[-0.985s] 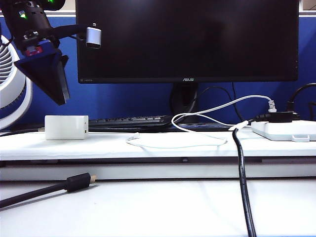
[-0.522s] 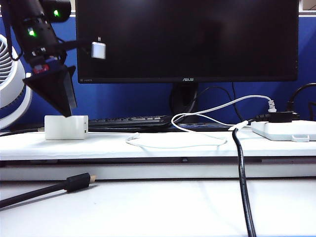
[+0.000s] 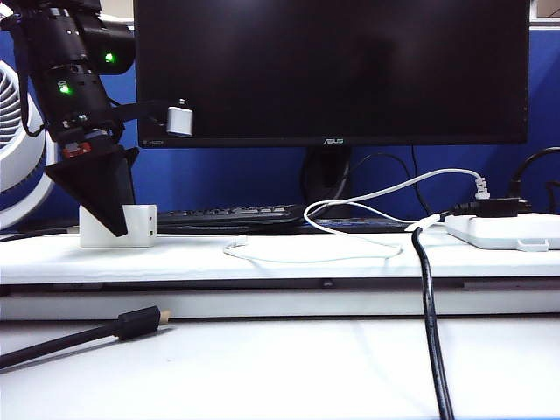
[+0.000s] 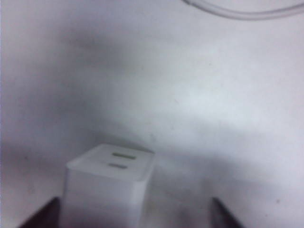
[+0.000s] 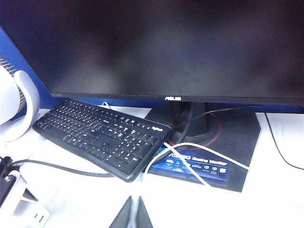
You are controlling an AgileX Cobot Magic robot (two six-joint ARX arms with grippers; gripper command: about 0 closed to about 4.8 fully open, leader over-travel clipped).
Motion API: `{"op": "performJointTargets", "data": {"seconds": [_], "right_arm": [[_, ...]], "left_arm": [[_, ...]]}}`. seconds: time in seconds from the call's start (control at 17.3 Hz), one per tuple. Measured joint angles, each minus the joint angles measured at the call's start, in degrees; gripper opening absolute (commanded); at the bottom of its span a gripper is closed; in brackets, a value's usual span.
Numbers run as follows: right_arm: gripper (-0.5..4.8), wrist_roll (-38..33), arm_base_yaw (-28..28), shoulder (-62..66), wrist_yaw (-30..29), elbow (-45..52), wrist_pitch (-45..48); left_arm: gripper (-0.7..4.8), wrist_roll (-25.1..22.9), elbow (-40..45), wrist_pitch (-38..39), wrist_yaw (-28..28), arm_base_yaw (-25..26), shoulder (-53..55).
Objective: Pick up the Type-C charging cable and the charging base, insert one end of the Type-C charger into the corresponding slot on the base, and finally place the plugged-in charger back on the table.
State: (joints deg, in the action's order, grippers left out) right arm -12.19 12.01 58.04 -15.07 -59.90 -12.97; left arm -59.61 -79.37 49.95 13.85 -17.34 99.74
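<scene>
The charging base (image 3: 142, 225), a small white block, stands on the raised ledge of the table (image 3: 289, 372) at the left. My left gripper (image 3: 112, 226) has come down over it, and its dark finger hides the block's left part. In the left wrist view the charging base (image 4: 107, 185) shows two slots on its end face and sits between the wide-apart tips of the open left gripper (image 4: 133, 217), nearer one tip. The Type-C charging cable (image 3: 308, 257) loops along the ledge; its arc (image 4: 237, 13) shows beyond the base. My right gripper (image 5: 137, 213) is shut and empty above the white surface.
A big monitor (image 3: 332, 70) and a black keyboard (image 5: 102, 137) stand behind the ledge. A white power strip (image 3: 507, 230) lies at the right, with a thick black cord (image 3: 430, 332) running forward. A black gold-tipped cable (image 3: 131, 325) lies front left, a fan (image 3: 16, 149) far left.
My left gripper has sunk from up beside the monitor down to the charging base, and its finger now covers part of the block. Nothing else has moved.
</scene>
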Motion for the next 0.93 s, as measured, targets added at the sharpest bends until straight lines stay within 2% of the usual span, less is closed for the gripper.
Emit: {"op": "performJointTargets", "data": {"seconds": [0.41, 0.46, 0.52, 0.7, 0.75, 0.81, 0.93], "right_arm": [[-0.02, 0.0, 0.0, 0.1, 0.0, 0.0, 0.0], [-0.02, 0.0, 0.0, 0.1, 0.0, 0.0, 0.0], [-0.01, 0.0, 0.0, 0.1, -0.1, 0.0, 0.0], [-0.02, 0.0, 0.0, 0.1, -0.1, 0.0, 0.0], [-0.02, 0.0, 0.0, 0.1, -0.1, 0.0, 0.0], [-0.02, 0.0, 0.0, 0.1, -0.1, 0.0, 0.0], [-0.01, 0.5, 0.0, 0.1, -0.1, 0.0, -1.1]], "left_arm": [[3.90, 0.0, 0.0, -1.1, -1.3, 0.0, 0.9], [3.74, 0.0, 0.0, -1.1, -1.3, 0.0, 1.6], [3.28, 0.0, 0.0, -1.1, -1.3, 0.0, 1.9], [1.27, 0.0, 0.0, -1.4, -1.3, 0.1, 2.1], [0.26, 0.2, -0.1, -1.5, -1.4, 0.1, 2.0], [-0.06, 0.1, -0.1, -1.9, -1.4, 0.2, 2.0], [-0.06, 0.1, -0.1, -2.4, -1.4, 0.1, 2.0]]}}
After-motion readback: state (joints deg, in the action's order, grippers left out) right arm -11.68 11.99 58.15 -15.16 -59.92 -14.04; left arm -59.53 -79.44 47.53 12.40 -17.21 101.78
